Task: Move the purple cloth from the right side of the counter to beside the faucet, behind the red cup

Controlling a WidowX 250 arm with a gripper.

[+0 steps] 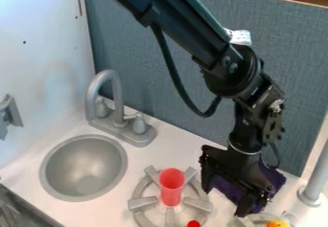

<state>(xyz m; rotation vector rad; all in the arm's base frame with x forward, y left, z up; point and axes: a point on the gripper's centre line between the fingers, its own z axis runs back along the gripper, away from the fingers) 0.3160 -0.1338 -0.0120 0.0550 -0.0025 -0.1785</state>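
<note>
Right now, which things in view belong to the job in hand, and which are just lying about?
In hand, judging by nearness:
- gripper, down by the cloth; contact unclear
- purple cloth, partly hidden behind it

Lying about:
- red cup, upright on the grey burner
- small red object
- faucet, beside the sink

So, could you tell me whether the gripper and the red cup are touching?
Apart. The camera view shows part of the burner and pale counter between the red cup and the gripper.
</note>
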